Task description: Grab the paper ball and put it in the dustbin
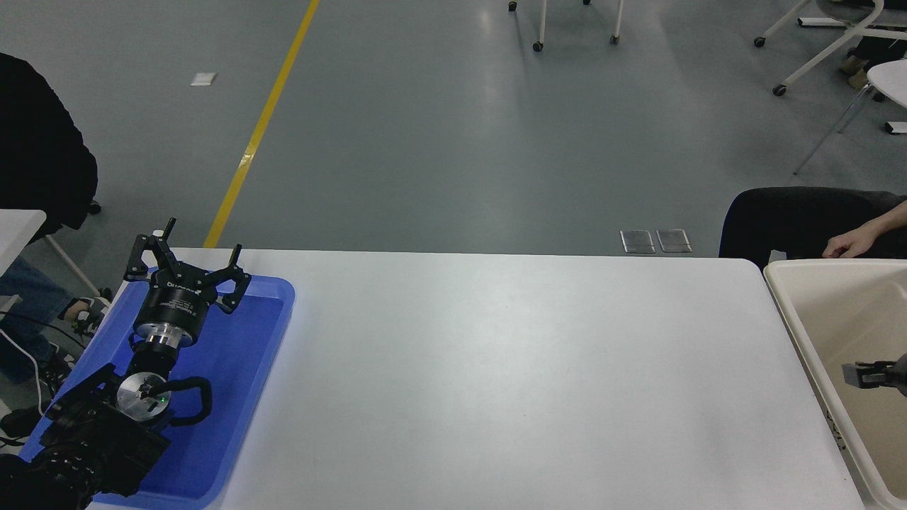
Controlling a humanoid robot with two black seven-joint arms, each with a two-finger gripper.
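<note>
The beige dustbin (pixel 788 316) stands at the table's right end, cut off by the picture's right edge. A small part of my right gripper (pixel 870 373) comes in from the right edge and sits over the inside of the dustbin. Too little of it shows to tell how it stands. The paper ball is not in view. My left gripper (pixel 203 242) is parked open and empty over the blue tray at the lower left.
The shallow blue tray (pixel 241 368) lies at the table's left end under the left arm. A person sits at the far right, with a hand (pixel 850 245) just behind the dustbin. Another person in black is at the left edge.
</note>
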